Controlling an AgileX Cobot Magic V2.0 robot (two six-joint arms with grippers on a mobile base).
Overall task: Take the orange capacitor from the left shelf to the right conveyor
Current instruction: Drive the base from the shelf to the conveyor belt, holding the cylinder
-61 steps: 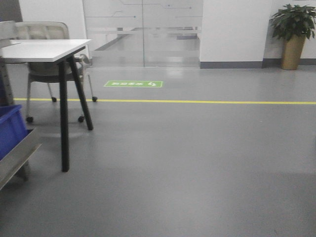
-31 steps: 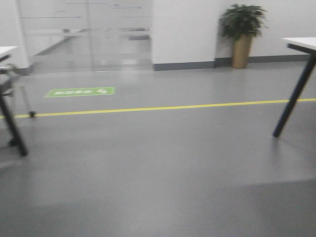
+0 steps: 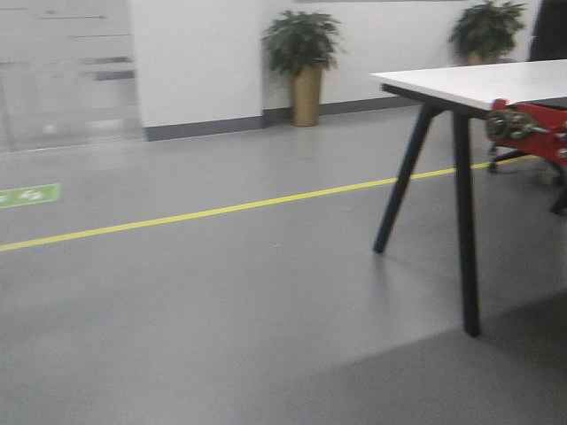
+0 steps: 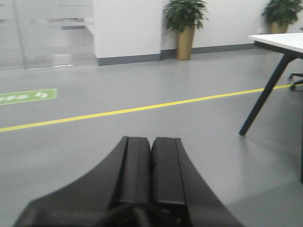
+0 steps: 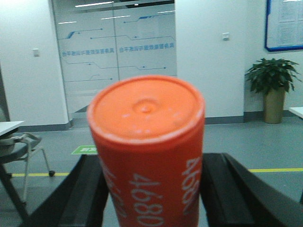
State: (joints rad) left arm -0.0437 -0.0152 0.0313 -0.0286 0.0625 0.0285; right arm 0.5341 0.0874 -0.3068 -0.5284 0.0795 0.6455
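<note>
The orange capacitor (image 5: 147, 142), marked "4680" in white, fills the right wrist view. My right gripper (image 5: 152, 163) is shut on it, one black finger against each side. In the left wrist view my left gripper (image 4: 151, 142) is shut with its pads pressed together on nothing, held above grey floor. At the right edge of the front view, in front of a table, shows a red machine end with a metal roller (image 3: 530, 129). It may be the right conveyor, and no belt shows. The left shelf is out of view.
A white table with black splayed legs (image 3: 461, 84) stands at the right. Potted plants (image 3: 304, 62) line the far wall. A yellow floor line (image 3: 204, 211) crosses the grey floor, with a green floor sign (image 3: 27, 195) at the left. An office chair (image 5: 19, 146) shows in the right wrist view.
The front view has swung to the right. The left table, chair and blue bin have left the picture, and the right table and the red machine end have come in.
</note>
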